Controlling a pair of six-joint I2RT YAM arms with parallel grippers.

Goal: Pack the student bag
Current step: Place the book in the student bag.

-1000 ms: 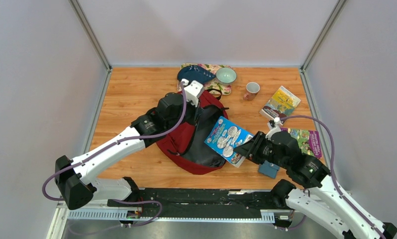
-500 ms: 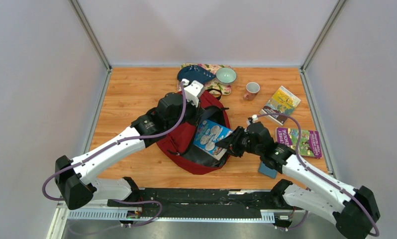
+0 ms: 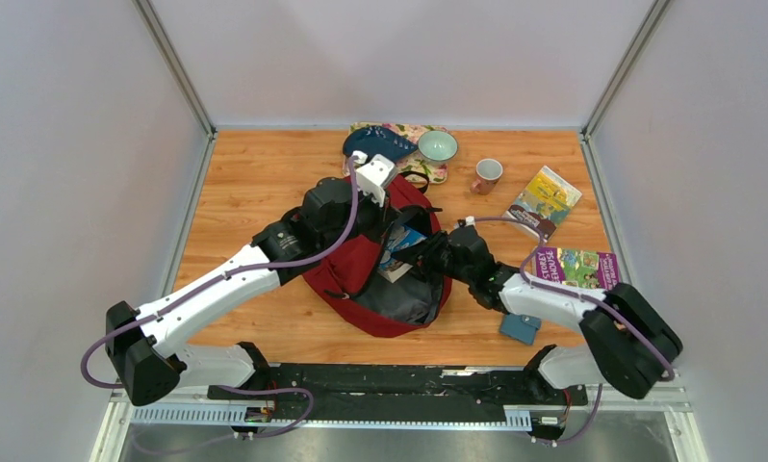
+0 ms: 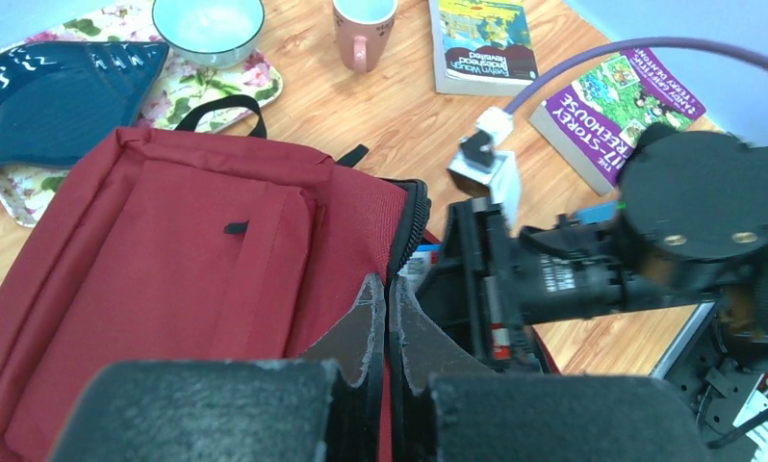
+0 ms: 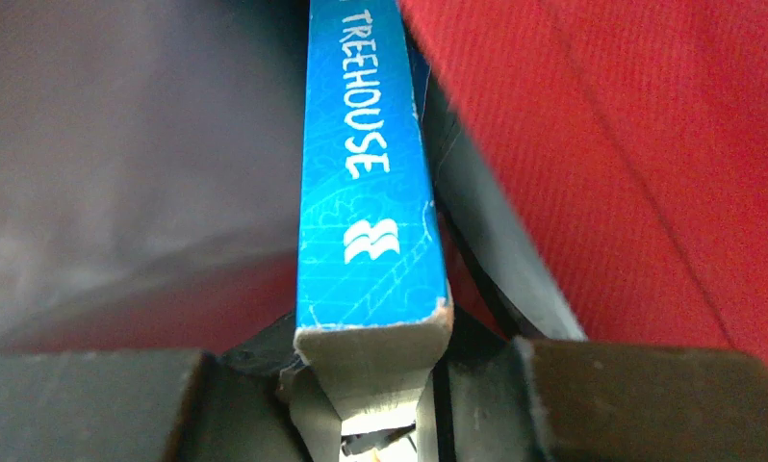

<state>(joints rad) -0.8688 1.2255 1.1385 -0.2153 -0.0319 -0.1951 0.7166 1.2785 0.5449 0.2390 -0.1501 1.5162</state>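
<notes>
**Right wrist view: a snag is looming at the opening**

The right tool (image 5: 371,383) is clamping the blue book (image 5: 371,192) by its end and feeding it into the student bag (image 3: 337,279), which is lying mid-surface (image 3: 255,173). The left tool (image 4: 387,322) is pinching the bag's red rim together, holding the mouth open. If that fabric is slipping free, the flap could be sagging onto the book's corner and jamming it.

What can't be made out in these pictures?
The blue book: the right wrist view shows only its spine, with the title cut off by the top edge. In the top view, the right hand and student bag hide most of it.
Inside the bag: dark and blurred in the right wrist view.
The small blue object: in the top view, the right arm partly covers it.
</notes>
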